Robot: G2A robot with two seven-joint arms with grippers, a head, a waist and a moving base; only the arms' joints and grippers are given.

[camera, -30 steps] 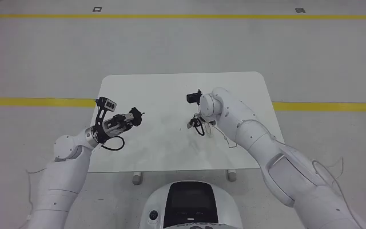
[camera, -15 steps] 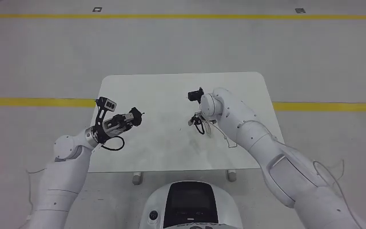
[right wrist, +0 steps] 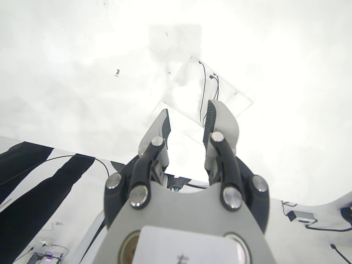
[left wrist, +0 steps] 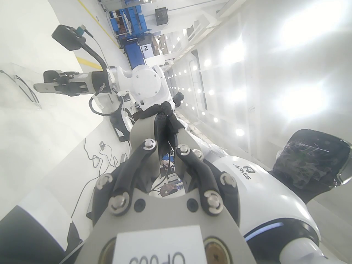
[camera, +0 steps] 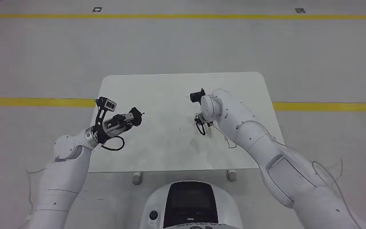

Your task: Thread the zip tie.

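Observation:
Two thin black zip ties (right wrist: 204, 89) lie on a clear plastic sheet (right wrist: 233, 97) on the white table (camera: 166, 91). My right gripper (right wrist: 189, 116) hangs open just above them, one finger (right wrist: 217, 116) over their near ends. The same gripper (camera: 199, 122) is right of the table's middle, and the ties (left wrist: 26, 90) lie below it (left wrist: 41, 86) in the left wrist view. My left gripper (camera: 135, 116) is held in the air over the table's left part. It is shut (left wrist: 162, 123), with a black knotted wad at its tips.
Small dark specks (right wrist: 117, 72) mark the table top beyond the sheet. Black cables (right wrist: 310, 221) lie on the floor past the table's near edge. Yellow floor lines (camera: 34, 102) run beside the table.
My right gripper has shifted slightly to the right over the table. The left arm has kept still.

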